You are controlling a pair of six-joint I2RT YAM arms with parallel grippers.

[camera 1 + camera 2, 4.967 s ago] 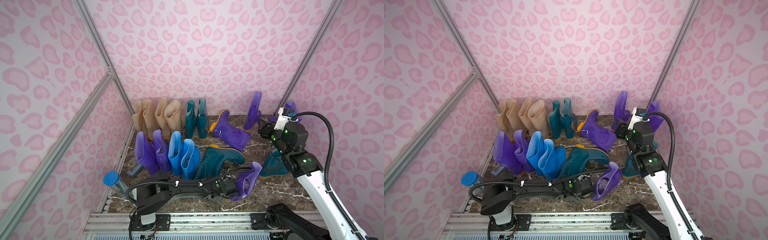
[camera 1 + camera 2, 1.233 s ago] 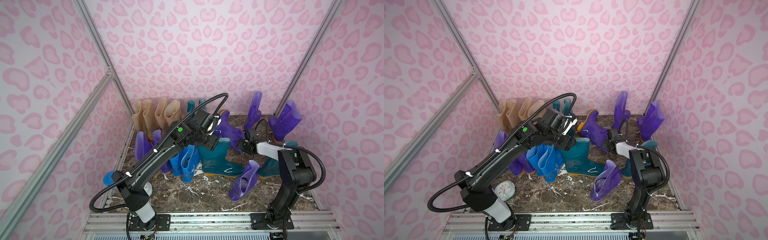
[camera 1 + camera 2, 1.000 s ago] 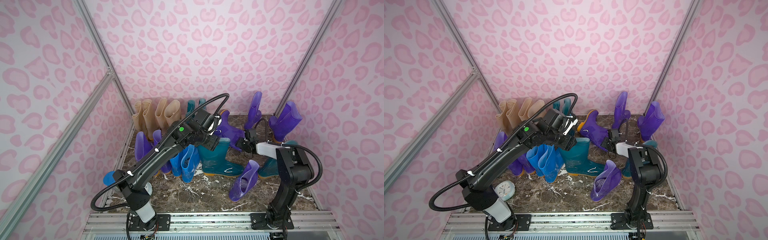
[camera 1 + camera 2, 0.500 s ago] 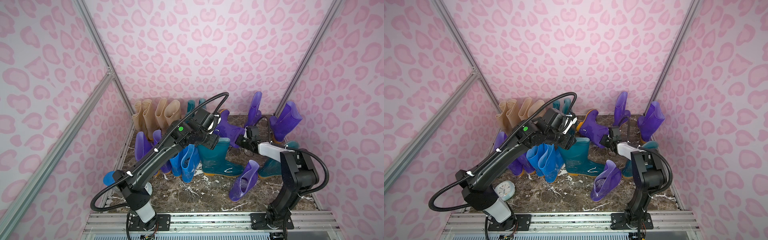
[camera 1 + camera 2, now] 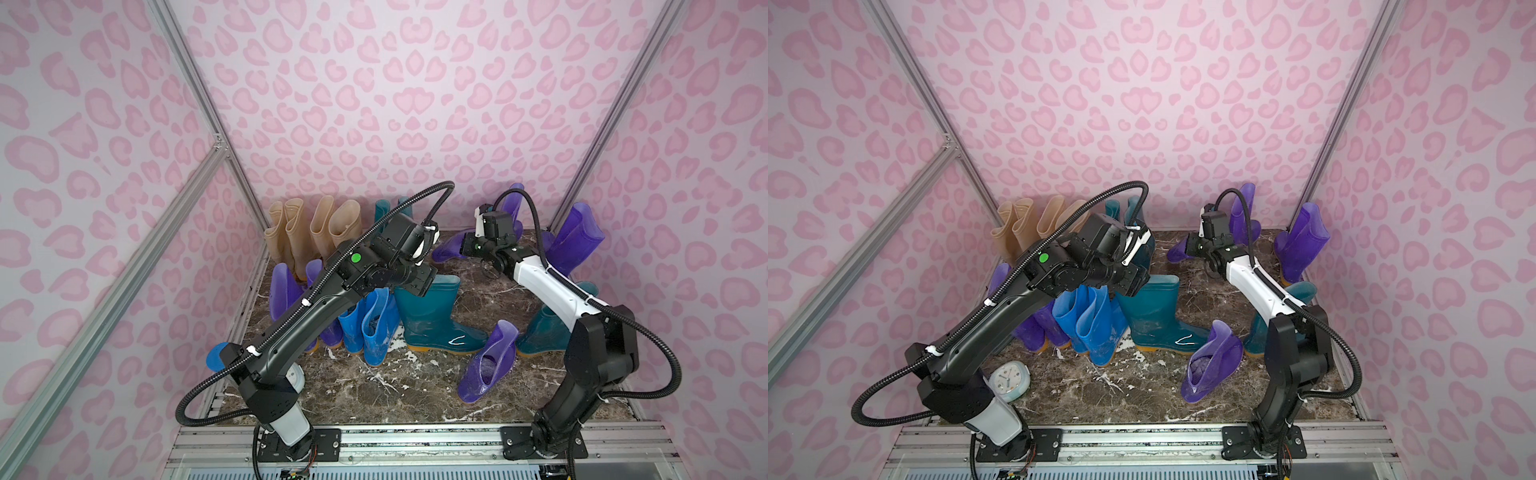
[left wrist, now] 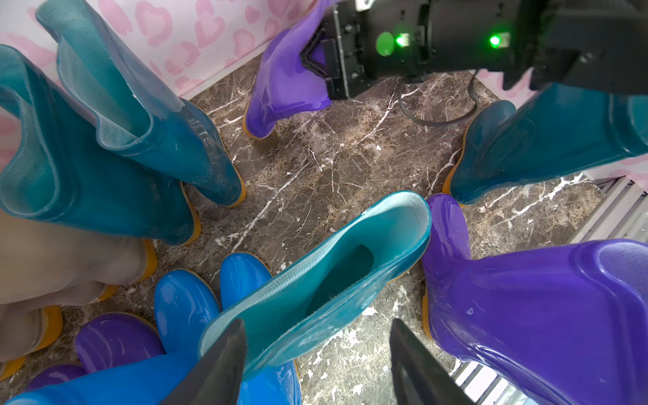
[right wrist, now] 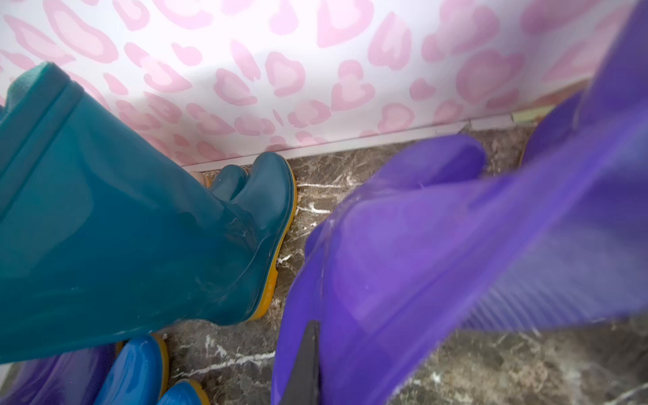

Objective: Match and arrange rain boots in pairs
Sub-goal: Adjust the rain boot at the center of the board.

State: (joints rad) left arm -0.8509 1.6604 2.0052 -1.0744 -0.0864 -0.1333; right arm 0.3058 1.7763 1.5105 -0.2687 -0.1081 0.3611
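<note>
Right wrist view shows the change best: the jaws of the right arm (image 5: 540, 286), which stood apart one second ago, are now closed flat on the thin shaft wall of the purple boot (image 7: 438, 245); only one dark finger (image 7: 305, 368) is visible there, pressed against the rubber. In both top views this boot is behind the standing teal boot (image 5: 428, 316), toward the back wall and slightly to the right; in the left wrist view it is tilted, with its toe touching the marble surface (image 5: 415, 386) and its shaft raised toward the jaws.

The left arm (image 5: 316, 307) is now almost still; its jaws hang above the cuff of the teal boot, rather wide open; the rim lies partly between them, but they do not seem to press on it.

I judge that the grasp is now made, so the boot can be lifted toward a partner; possible partners are the upright purple boot (image 5: 575, 237) far right behind the teal boot, and the upright purple boot (image 5: 488, 365) in front of it to the right. A pinch on one wall may let the boot swing.
</note>
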